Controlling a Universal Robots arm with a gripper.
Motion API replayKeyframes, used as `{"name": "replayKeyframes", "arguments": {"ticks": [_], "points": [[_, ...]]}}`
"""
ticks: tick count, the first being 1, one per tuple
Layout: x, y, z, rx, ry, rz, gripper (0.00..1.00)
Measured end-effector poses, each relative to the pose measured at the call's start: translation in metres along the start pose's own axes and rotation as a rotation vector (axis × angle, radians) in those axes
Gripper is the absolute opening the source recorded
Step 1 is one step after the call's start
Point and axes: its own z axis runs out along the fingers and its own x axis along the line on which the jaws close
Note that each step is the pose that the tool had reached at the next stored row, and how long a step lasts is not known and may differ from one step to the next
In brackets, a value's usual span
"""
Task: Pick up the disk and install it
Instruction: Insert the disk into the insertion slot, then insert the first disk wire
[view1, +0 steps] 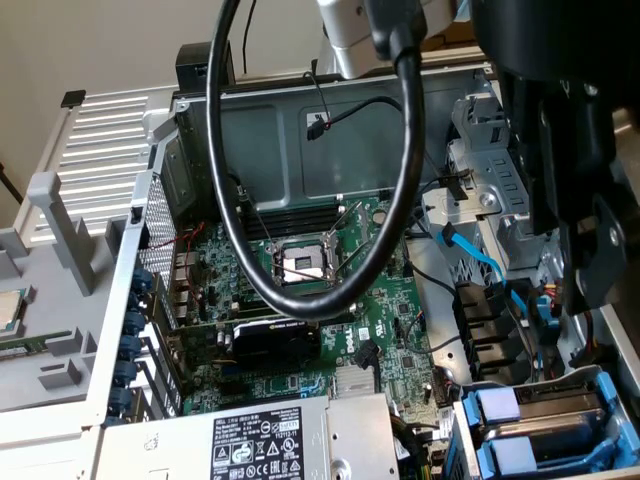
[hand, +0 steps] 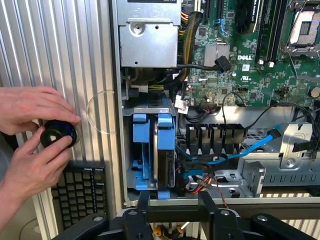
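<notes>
A grey metal drive framed by bright blue rails (hand: 165, 150) stands edge-on in the drive cage at the case's corner; its label is hidden. The same blue-railed bay (view1: 560, 425) lies at the lower right of the exterior view. My gripper (hand: 175, 202) hovers just outside the case wall in line with that bay. It is open, with nothing between its black fingers (hand: 142, 202). In the exterior view my black arm (view1: 560, 150) hangs over the right side of the case.
A person's hands (hand: 30, 135) hold a small black round part over the ribbed side panel (hand: 65, 60), near a keyboard (hand: 80, 195). The motherboard (view1: 300, 290), the labelled power supply (view1: 250, 440), blue and black cables (hand: 240, 150) and a thick black cable loop (view1: 410, 150) crowd the case.
</notes>
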Motion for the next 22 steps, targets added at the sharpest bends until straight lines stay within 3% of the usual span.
{"name": "replayKeyframes", "arguments": {"ticks": [17, 22], "points": [[-0.0002, -0.0001, -0.0001, -0.0002, 0.0002, 0.0, 0.51], [-0.0039, -0.0027, -0.0054, -0.0056, 0.0032, -0.001, 0.51]]}}
